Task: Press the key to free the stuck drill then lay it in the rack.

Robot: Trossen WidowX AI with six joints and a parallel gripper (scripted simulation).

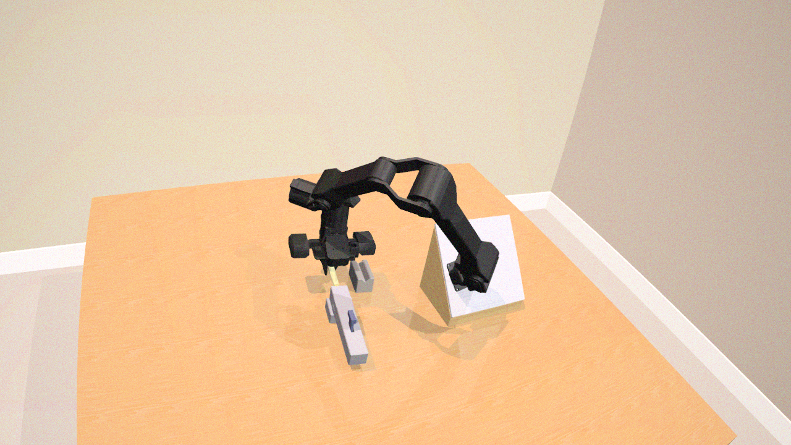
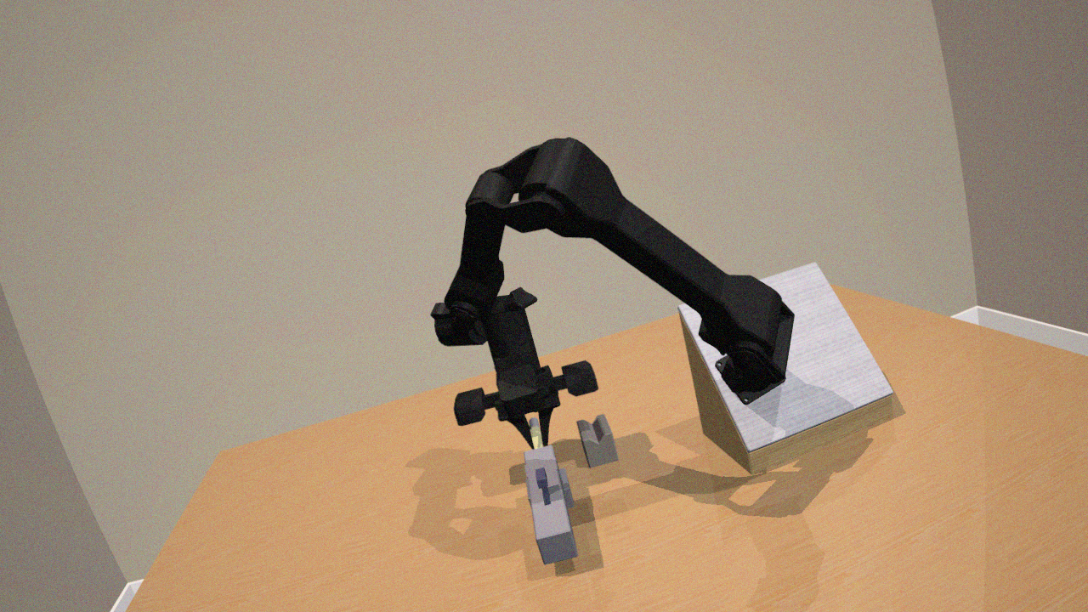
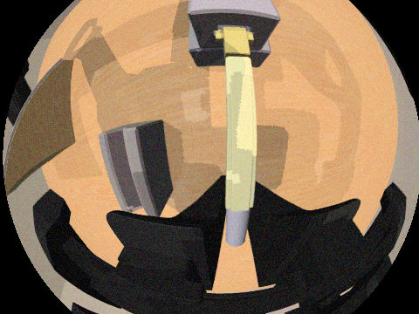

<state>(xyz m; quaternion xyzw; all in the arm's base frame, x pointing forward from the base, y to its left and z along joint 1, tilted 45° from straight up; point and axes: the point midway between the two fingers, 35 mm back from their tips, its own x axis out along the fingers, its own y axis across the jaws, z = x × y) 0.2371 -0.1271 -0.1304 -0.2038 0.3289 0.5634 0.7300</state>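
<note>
Your pincer (image 2: 536, 432) is closed on the drill (image 3: 240, 139), whose tip still sits in the grey housing (image 2: 549, 502) ahead. The rack (image 2: 597, 441) stands just beside the pincer toward the arm's base, with a narrow gap of bench (image 1: 165, 332) between them. Farther that way the slanted mount block (image 2: 798, 372) blocks passage. On the far side of the housing from the rack, open bench lets you pass.

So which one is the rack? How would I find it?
Start at the big tilted grey block that holds the black arm, then look toward the tool. The rack is the small grey piece on the table just beside it. Unlike the long grey housing, it has a V-shaped notch on top.
</note>
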